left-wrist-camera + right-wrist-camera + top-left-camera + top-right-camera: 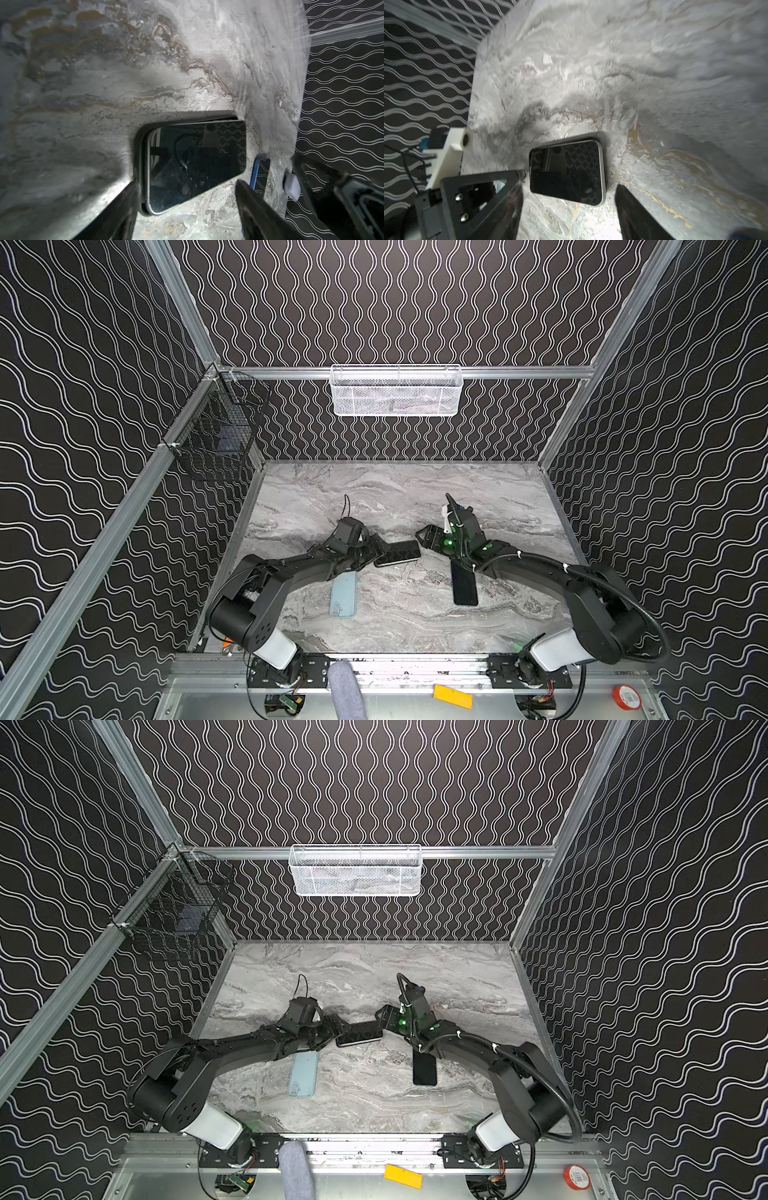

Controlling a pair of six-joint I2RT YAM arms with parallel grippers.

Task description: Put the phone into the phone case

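A dark-screened phone (pixel 398 552) with a silver edge lies mid-table inside the rim of a black phone case (pixel 138 145). In the left wrist view the phone (pixel 195 162) sits slightly askew in the case, with one long side raised off the rim. My left gripper (pixel 374 552) is open around the phone's left end. One finger (pixel 128 199) rests against the case's side and the other (pixel 249 201) stands apart from it. My right gripper (pixel 426 537) is open just off the phone's right end (pixel 566 172) and touches nothing.
A light blue phone-shaped item (pixel 344 594) lies back up near the left arm. A second black phone (pixel 464 584) lies under the right arm. A white mesh basket (pixel 397 391) hangs on the back wall and a black wire basket (pixel 216 427) on the left wall.
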